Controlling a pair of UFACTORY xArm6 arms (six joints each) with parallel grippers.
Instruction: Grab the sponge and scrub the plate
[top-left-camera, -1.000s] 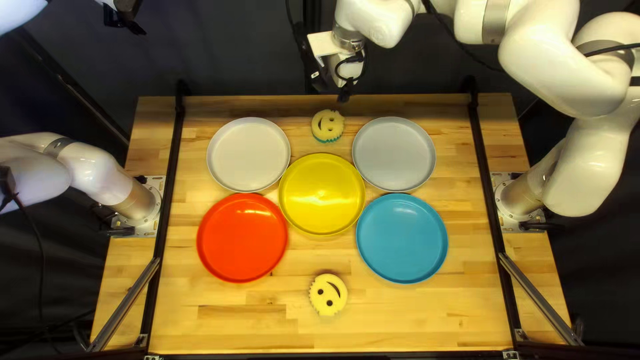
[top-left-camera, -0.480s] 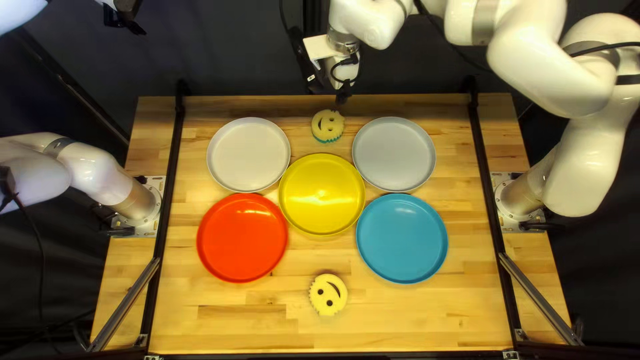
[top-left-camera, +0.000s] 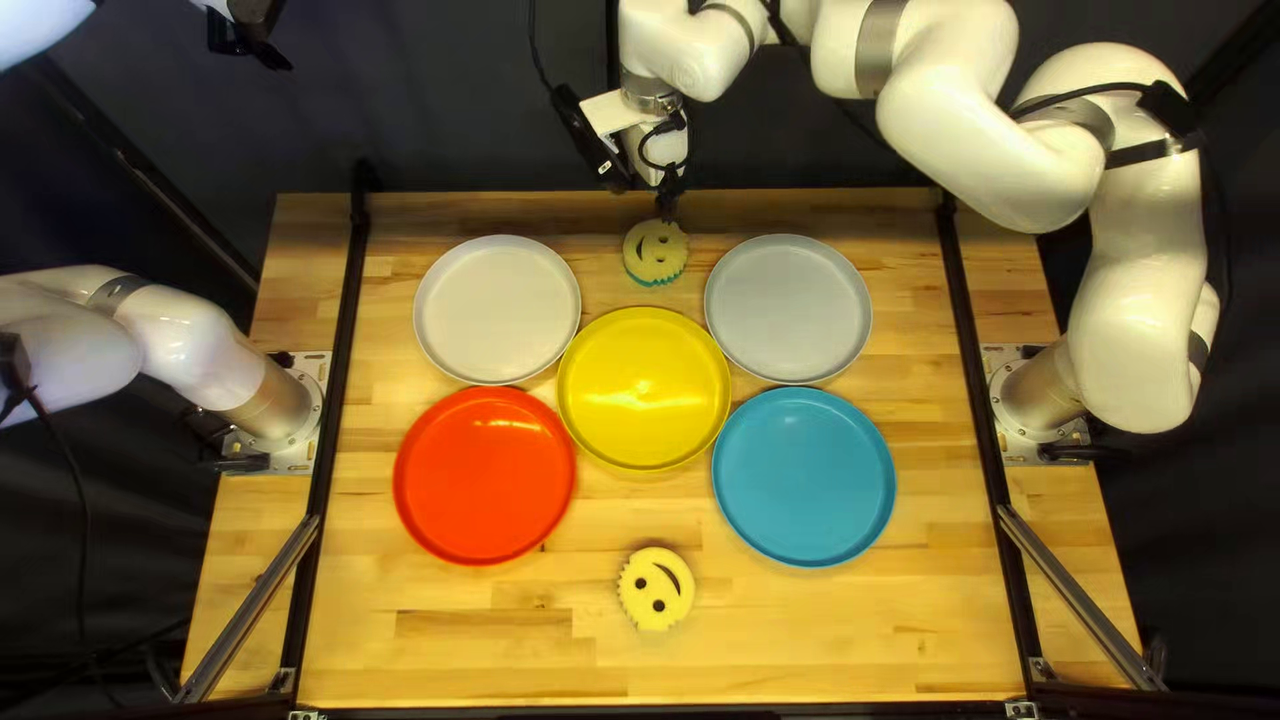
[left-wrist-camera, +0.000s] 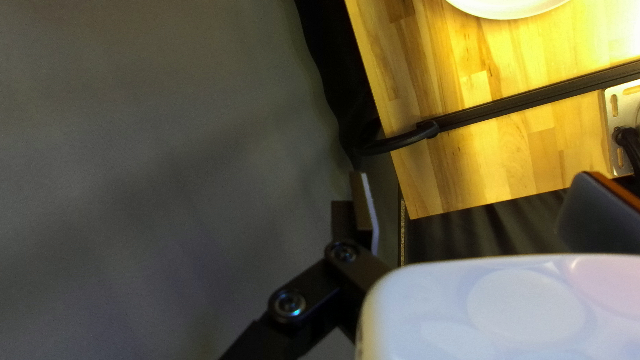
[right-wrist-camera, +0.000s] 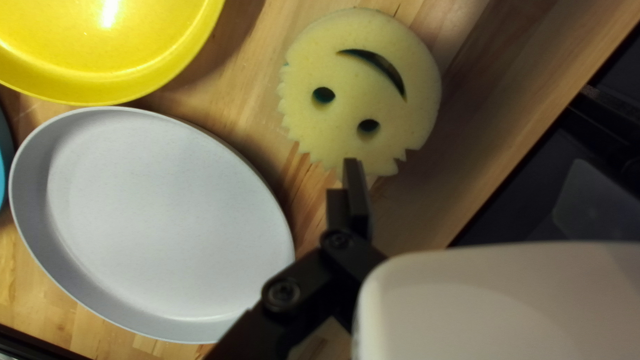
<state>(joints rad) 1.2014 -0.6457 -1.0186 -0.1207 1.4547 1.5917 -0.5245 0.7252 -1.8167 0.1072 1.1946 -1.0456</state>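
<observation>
A yellow smiley sponge point(top-left-camera: 655, 252) lies at the table's far side between the white plate point(top-left-camera: 497, 308) and the grey plate point(top-left-camera: 787, 307). My right gripper point(top-left-camera: 665, 203) hangs just behind and above it, open and holding nothing. In the right wrist view one black finger point(right-wrist-camera: 352, 182) ends at the toothed edge of this sponge point(right-wrist-camera: 360, 90); the other finger is hidden. A second smiley sponge point(top-left-camera: 656, 588) lies near the front edge. My left gripper is raised off the table's far left corner, and only one finger point(left-wrist-camera: 369, 212) shows, over the floor.
Yellow plate point(top-left-camera: 643, 388) sits in the middle, orange plate point(top-left-camera: 484, 474) at front left, blue plate point(top-left-camera: 803, 476) at front right. In the right wrist view the grey plate point(right-wrist-camera: 150, 220) lies beside the finger. Black rails point(top-left-camera: 350, 300) run along both table sides.
My right arm has swung left, and its gripper has come left and slightly lower, closer to the far sponge. The left arm, plates and sponges have not moved.
</observation>
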